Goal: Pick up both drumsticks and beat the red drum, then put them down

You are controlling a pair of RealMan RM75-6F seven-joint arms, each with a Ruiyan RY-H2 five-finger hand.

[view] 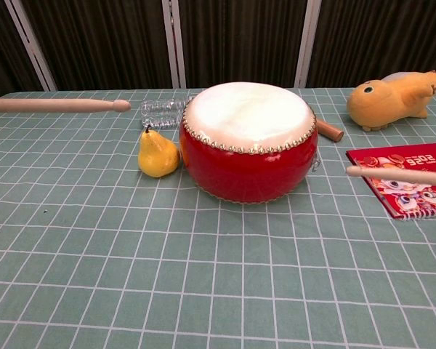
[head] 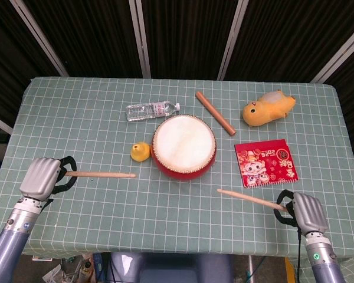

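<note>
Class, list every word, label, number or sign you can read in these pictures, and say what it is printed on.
Red booklet: gold characters run along its top edge, too blurred to read.
Water bottle: its label carries print, too small to read.
Red drum, drumsticks and plush toy: no text visible.
</note>
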